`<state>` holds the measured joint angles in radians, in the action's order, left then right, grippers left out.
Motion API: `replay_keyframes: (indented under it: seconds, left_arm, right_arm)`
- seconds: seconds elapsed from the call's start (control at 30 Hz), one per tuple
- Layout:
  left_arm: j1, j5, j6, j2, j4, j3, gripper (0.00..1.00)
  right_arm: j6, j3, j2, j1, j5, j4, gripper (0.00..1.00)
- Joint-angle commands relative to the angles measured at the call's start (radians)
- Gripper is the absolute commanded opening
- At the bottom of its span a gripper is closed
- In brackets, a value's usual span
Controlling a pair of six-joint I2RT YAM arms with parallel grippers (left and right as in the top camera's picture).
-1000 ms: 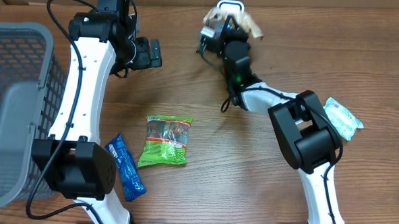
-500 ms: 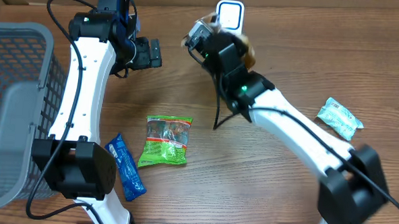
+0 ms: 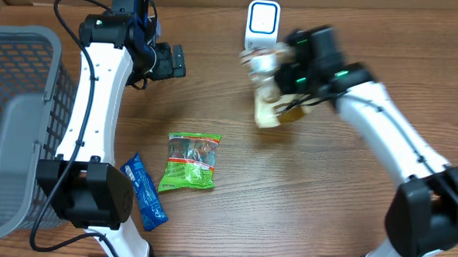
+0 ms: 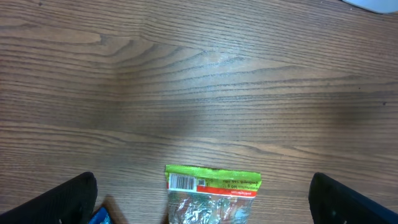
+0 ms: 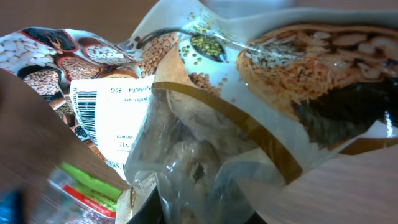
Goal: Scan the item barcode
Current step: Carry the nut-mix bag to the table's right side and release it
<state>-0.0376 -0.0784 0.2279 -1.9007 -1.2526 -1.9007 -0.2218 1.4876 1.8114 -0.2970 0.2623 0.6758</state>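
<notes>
One scanner [image 3: 262, 21], one pouch [image 3: 267, 113], one green packet [image 3: 190, 162], one blue packet [image 3: 145, 191]

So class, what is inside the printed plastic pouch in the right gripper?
The printed plastic pouch shows pale rounded lumps through its clear window; printed film hides the rest.

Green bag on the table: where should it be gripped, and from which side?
On the green bag, pinch the flat sealed strip by the barcode, from straight above. It lies flat, puffy mid-body; the blue packet crowds the opposite end.
</notes>
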Motion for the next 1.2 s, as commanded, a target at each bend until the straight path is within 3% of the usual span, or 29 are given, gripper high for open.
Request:
replay_keyframes:
  seconds: [0.0, 0.23, 0.67, 0.83, 0.87, 0.93, 0.97, 1.17]
  left_arm:
    - [-0.002, -0.007, -0.022, -0.003, 0.001, -0.012, 1.0]
    - [-0.002, -0.007, -0.022, -0.003, 0.001, -0.012, 1.0]
    - [-0.002, -0.007, -0.023, -0.003, 0.001, -0.012, 1.0]
    - [-0.002, -0.007, -0.023, -0.003, 0.001, -0.012, 1.0]
    - [-0.002, -0.007, -0.022, -0.003, 0.001, -0.012, 1.0]
    - [-0.002, -0.007, -0.023, -0.003, 0.001, -0.012, 1.0]
    - [-0.002, -0.007, -0.023, -0.003, 0.001, -0.012, 1.0]
    - [-0.002, -0.007, -0.023, -0.003, 0.001, -0.012, 1.0]
  right_arm:
    - [-0.12, 0.013, -0.024, 0.162, 0.222, 0.045, 0.04]
    - [-0.119, -0.012, -0.02, 0.452, 0.138, 0.177, 0.04]
    - [-0.124, -0.222, -0.018, 0.696, 0.06, -0.038, 0.04]
    - [-0.124, -0.222, -0.018, 0.718, 0.06, -0.045, 0.2]
    - [-0.124, -0.222, -0.018, 0.718, 0.061, -0.042, 0.31]
    - [-0.123, -0.222, -0.018, 0.715, 0.061, -0.035, 0.37]
    - [-0.123, -0.222, -0.018, 0.713, 0.061, -0.032, 0.47]
    - [-0.114, -0.216, -0.018, 0.711, 0.157, -0.005, 0.56]
